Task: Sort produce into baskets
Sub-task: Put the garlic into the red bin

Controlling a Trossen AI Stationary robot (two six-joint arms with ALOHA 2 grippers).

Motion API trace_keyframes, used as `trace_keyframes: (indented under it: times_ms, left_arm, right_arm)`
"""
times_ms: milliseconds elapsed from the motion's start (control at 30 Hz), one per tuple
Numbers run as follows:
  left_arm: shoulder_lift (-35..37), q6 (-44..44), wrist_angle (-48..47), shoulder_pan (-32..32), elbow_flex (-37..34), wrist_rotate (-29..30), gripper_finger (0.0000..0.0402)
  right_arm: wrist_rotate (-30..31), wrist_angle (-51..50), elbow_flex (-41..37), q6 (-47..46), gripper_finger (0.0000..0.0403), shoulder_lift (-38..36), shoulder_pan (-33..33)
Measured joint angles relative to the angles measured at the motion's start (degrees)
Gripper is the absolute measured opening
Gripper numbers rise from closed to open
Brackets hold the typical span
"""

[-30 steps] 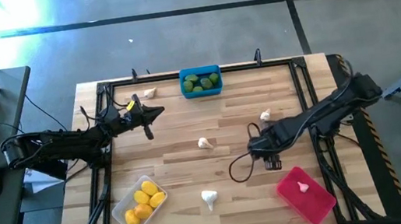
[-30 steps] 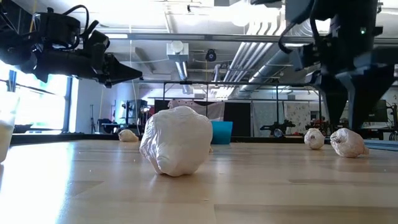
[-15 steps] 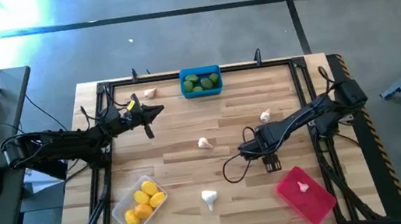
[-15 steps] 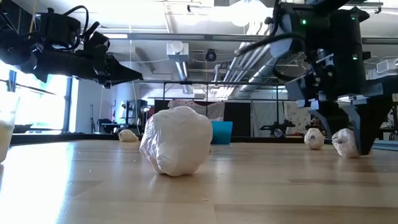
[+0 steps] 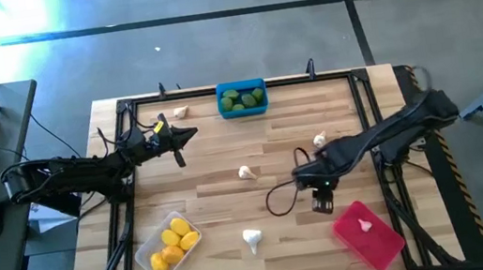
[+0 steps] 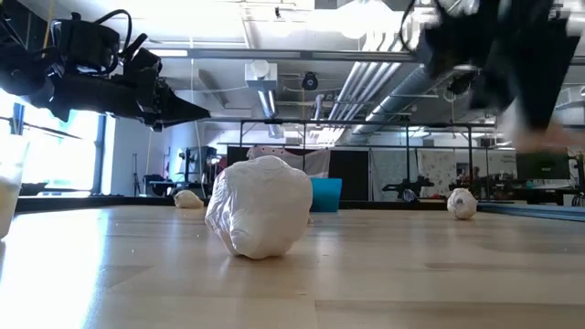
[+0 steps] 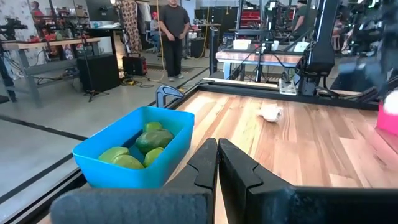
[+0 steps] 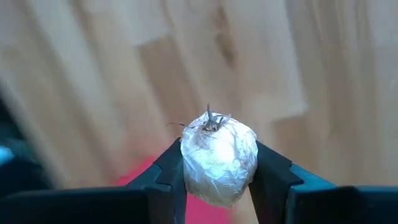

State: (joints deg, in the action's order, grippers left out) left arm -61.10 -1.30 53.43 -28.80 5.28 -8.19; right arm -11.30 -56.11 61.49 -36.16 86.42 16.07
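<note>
right claw (image 8: 219,163) gripping garlic bulb (image 8: 219,155), red basket (image 5: 368,234) near

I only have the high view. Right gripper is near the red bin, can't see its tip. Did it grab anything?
Observer: Yes. In the right wrist view the right gripper is shut on a garlic bulb, one finger either side.
Operator: Lifted?
Observer: The wood looks well below the bulb there, so it seems to be off the table.
Operator: Left arm?
Observer: The left gripper is shut and empty, pointing past the blue basket of green pieces.
</note>
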Motion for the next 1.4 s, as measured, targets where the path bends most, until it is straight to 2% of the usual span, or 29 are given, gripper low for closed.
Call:
trace_keyframes:
  times_ms: [233,367,500,700,1033,1267,1400]
  left_arm:
    - [0.0,-0.41,-0.03,0.0,0.0,0.0,0.0]
    - [0.0,-0.78,-0.07,0.0,0.0,0.0,0.0]
    - [0.0,-1.29,-0.07,-0.02,0.0,0.0,0.0]
    - [0.0,-1.53,-0.07,-0.04,0.0,0.0,0.0]
    - [0.0,-1.31,-0.11,-0.04,0.0,-0.01,0.0]
    - [0.0,-1.48,-0.4,-0.04,0.0,-0.01,0.0]
    - [0.0,-1.44,-0.52,-0.04,0.0,-0.02,0.0]
  right_arm:
    - [-2.68,-5.13,0.49,-31.92,0.0113,-9.2,9.15]
    - [-1.95,-6.88,0.44,-42.42,0.0113,-9.92,15.65]
    - [0.83,-2.08,-2.72,-46.69,0.0113,-9.52,19.96]
    - [0.29,6.69,-9.55,-52.04,0.0113,-9.45,22.69]
    - [-2.81,12.55,-15.37,-53.98,0.0113,-9.43,23.11]
    - [-4.25,21.14,-20.11,-57.02,0.0113,-9.43,23.11]
    - [-4.29,21.19,-20.71,-57.92,0.0115,-9.43,23.11]
